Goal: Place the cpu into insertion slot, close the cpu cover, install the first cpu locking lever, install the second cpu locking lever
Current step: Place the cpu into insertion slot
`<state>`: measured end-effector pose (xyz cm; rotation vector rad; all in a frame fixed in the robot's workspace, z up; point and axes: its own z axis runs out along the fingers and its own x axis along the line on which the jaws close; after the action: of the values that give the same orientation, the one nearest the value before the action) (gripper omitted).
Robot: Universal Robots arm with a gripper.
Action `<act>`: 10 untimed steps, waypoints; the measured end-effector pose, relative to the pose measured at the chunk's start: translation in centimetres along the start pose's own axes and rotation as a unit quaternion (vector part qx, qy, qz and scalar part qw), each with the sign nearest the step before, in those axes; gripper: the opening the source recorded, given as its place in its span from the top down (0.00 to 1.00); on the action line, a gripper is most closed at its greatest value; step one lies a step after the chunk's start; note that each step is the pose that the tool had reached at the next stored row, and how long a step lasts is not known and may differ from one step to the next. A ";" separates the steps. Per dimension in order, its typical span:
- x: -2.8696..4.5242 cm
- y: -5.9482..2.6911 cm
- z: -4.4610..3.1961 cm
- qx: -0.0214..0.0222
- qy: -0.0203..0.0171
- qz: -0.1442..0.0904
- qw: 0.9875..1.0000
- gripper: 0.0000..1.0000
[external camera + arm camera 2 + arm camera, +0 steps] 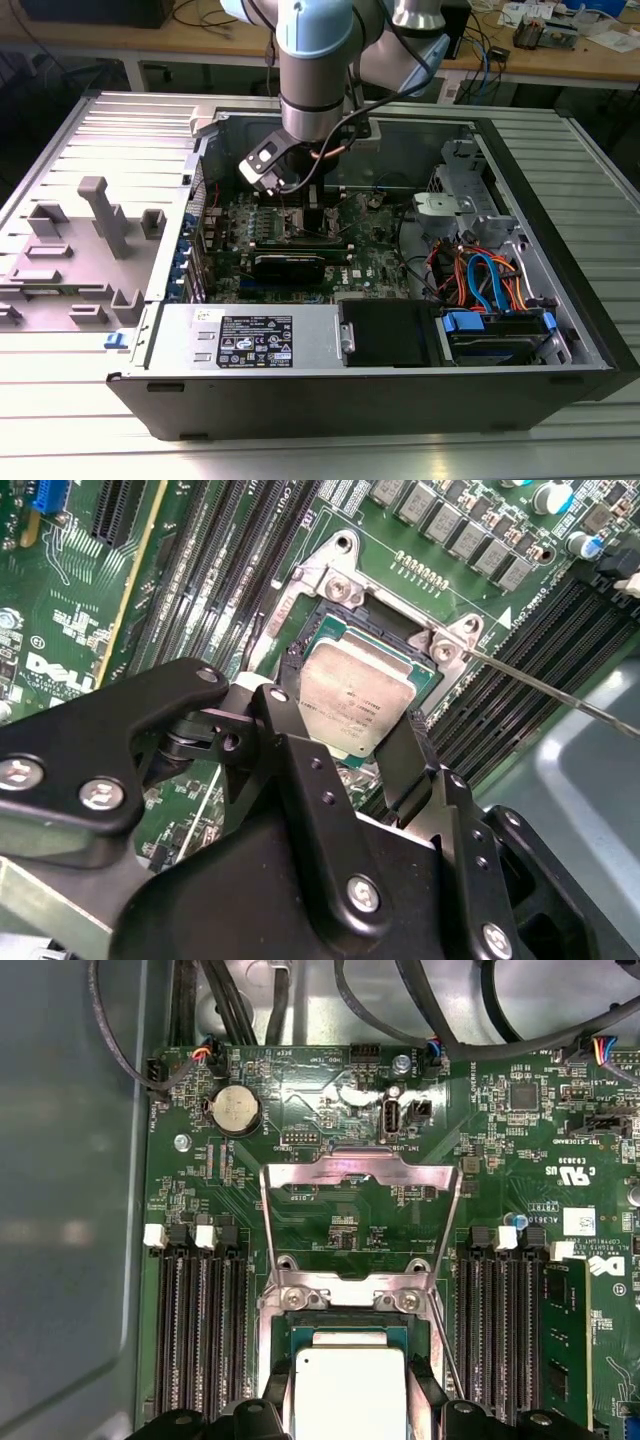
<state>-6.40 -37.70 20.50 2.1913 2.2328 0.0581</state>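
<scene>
An open computer case (pixel 300 400) fills the middle of the exterior view, and the arm (pixel 315 60) reaches down into it from the upper centre. Over the green circuit board (pixel 520 1160) hangs the gripper (pixel 338 712). The cpu cover (pixel 360 1172) lies flipped back, open. In the insertion slot (pixel 300 650) rests the cpu (pixel 360 695), and the narrowly parted fingers (pixel 288 748) press two of its opposite edges.

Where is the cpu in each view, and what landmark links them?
Exterior view: hidden beneath the gripper, above the green board.
Second wrist view: the cpu sits between the gripper's fingers.
First wrist view: the cpu lies beside the open cpu cover.
Shared landmark: black memory slots flank it in both wrist views.
</scene>
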 end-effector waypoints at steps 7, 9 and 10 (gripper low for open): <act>0.00 0.06 0.16 0.000 -0.002 0.007 1.000 0.46; 0.00 0.05 0.22 0.000 -0.002 0.007 1.000 0.46; -0.01 0.05 0.26 0.000 -0.002 0.007 1.000 0.46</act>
<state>-6.34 -37.70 20.24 2.2041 2.2156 0.0530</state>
